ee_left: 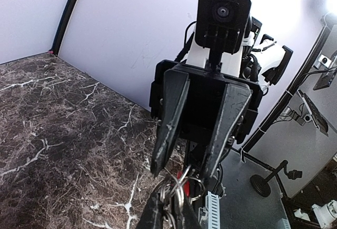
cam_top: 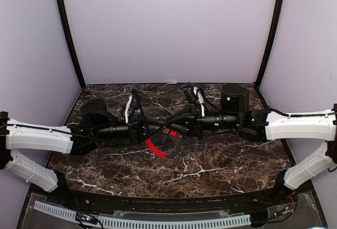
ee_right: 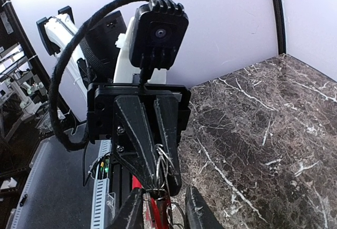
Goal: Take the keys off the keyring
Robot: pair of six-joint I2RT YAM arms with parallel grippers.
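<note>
The keyring [cam_top: 164,140] hangs between my two grippers over the table's middle, its curved red sleeve [cam_top: 155,148] drooping below. A small red piece, seemingly the key [cam_top: 172,132], sits between the fingertips. My left gripper [cam_top: 154,130] is shut on the wire loops [ee_left: 179,193]; the right wrist view shows its fingers [ee_right: 169,150] pinching the wire [ee_right: 164,160]. My right gripper [cam_top: 178,129] is open, its fingers [ee_left: 164,134] standing either side of the loops. Red parts [ee_right: 158,211] lie between my right gripper's [ee_right: 163,214] own fingers. I cannot tell key from sleeve there.
The dark marble table [cam_top: 210,166] is bounded by lilac walls with black corner posts [cam_top: 68,34]. A white slotted cable duct [cam_top: 158,222] runs along the near edge. Black cables [cam_top: 158,121] loop around both wrists.
</note>
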